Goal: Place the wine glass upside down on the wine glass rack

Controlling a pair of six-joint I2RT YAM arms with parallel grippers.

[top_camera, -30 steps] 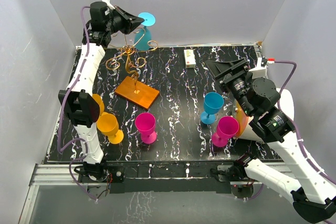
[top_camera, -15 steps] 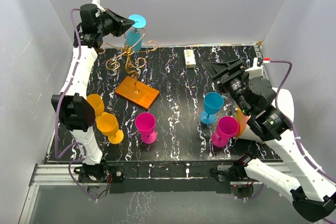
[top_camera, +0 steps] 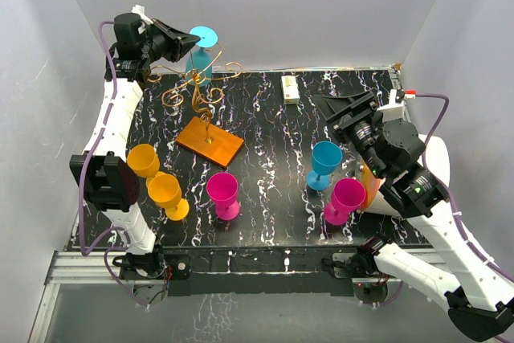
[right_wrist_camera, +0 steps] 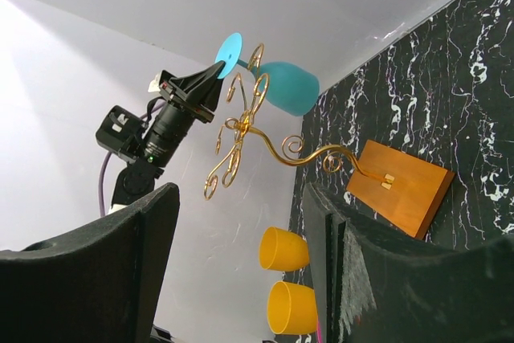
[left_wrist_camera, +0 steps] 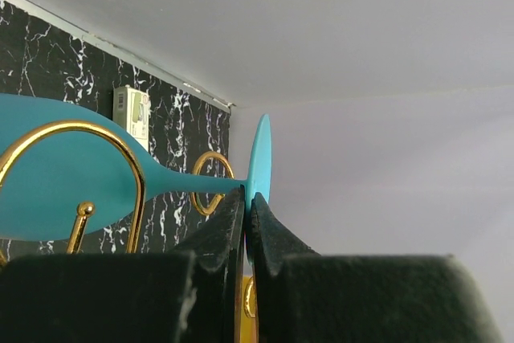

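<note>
Teal wine glass (top_camera: pixel 197 60) hangs upside down in the air, over the far left corner of the black marbled worktop (top_camera: pixel 273 142). Its round foot points up and its bowl points down. The left gripper (left_wrist_camera: pixel 248 206) pinches the edge of the thin foot, with its two fingers pressed tight. The bowl sits right by the top curls of the gold wire wine glass rack (top_camera: pixel 195 90). I cannot tell if the glass touches the wire. The rack's flat orange-brown base (top_camera: pixel 210 141) lies on the worktop, near that same corner.

The right gripper (top_camera: pixel 344 107) is up over the right side, fingers spread wide, with nothing in them. Below it stand a blue glass (top_camera: pixel 325 160) and a pink glass (top_camera: pixel 347 198). Two yellow cups (top_camera: pixel 166 193) stand by the left edge, with another pink glass (top_camera: pixel 223 192) beside them.
</note>
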